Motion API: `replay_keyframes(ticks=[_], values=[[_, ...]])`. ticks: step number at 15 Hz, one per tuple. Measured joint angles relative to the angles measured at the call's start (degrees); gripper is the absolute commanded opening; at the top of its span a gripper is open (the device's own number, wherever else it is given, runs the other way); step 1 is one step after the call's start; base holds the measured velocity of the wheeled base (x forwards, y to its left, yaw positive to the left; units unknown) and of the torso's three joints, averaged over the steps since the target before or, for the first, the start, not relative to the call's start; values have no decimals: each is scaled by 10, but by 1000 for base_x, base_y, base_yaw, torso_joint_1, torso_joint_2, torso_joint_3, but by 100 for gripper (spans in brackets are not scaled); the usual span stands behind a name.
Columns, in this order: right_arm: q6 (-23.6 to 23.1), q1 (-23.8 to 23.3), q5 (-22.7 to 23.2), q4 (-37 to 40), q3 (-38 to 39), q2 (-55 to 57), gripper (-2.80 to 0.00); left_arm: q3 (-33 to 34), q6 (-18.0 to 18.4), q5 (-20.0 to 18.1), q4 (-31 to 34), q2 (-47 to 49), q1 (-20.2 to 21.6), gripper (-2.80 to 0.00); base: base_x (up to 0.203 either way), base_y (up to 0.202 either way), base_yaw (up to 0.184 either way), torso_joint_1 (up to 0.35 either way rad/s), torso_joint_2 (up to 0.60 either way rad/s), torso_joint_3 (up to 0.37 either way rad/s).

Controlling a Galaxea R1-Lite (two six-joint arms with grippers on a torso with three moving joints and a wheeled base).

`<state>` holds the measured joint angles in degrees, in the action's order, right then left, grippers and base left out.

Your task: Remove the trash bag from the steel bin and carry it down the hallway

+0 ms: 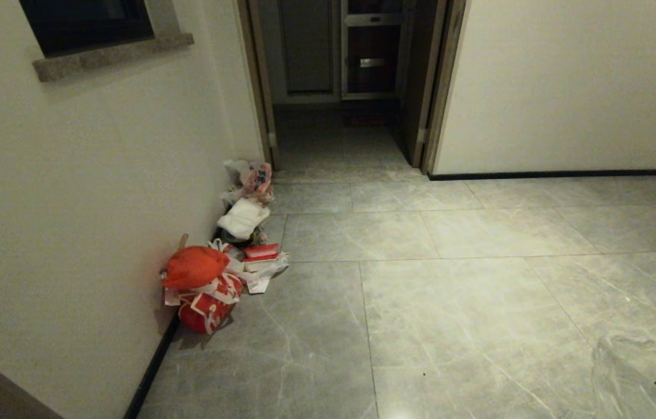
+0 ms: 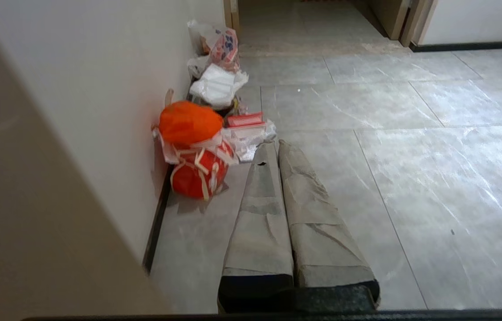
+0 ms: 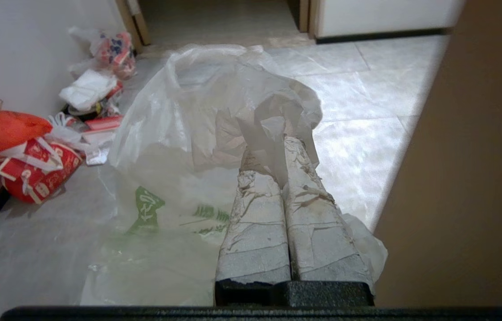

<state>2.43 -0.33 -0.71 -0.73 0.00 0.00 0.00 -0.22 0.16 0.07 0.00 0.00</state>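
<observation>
The right end effector (image 3: 284, 147) was clenched on the trash bag (image 3: 197, 111), which hung from it at five o'clock in the head view, ready for carrying. The left end effector (image 2: 273, 145) was clenched, empty. Rubbish pile (image 1: 223, 256) at nine o'clock.

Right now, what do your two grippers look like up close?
Both look alike. The left gripper has two long, flat fingers wrapped in worn, wrinkled grey tape, tapering from a black textured base to narrow tips. The right gripper has the same grey tape-wrapped fingers, more frayed and cracked, on the same black base. No cables or markings show.
</observation>
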Motion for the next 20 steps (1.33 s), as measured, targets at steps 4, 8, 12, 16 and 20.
replay_keyframes(ticks=[4,8,12,16,20], values=[[0,0,0,0,0,0,-280,0,0,0,1,0,0,-280,188,0,-3,2,0,2],[0,0,0,0,0,0,-280,0,0,0,0,0,0,-280,184,0,-3,0,4,-1],[0,0,0,2,0,0,-280,0,0,0,2,0,0,-280,192,0,-1,1,3,-1],[0,0,0,0,0,0,-280,0,0,0,0,0,0,-280,188,0,-4,1,1,5],[0,0,0,0,0,0,-280,0,0,0,0,0,0,-280,183,0,-2,3,1,3]])
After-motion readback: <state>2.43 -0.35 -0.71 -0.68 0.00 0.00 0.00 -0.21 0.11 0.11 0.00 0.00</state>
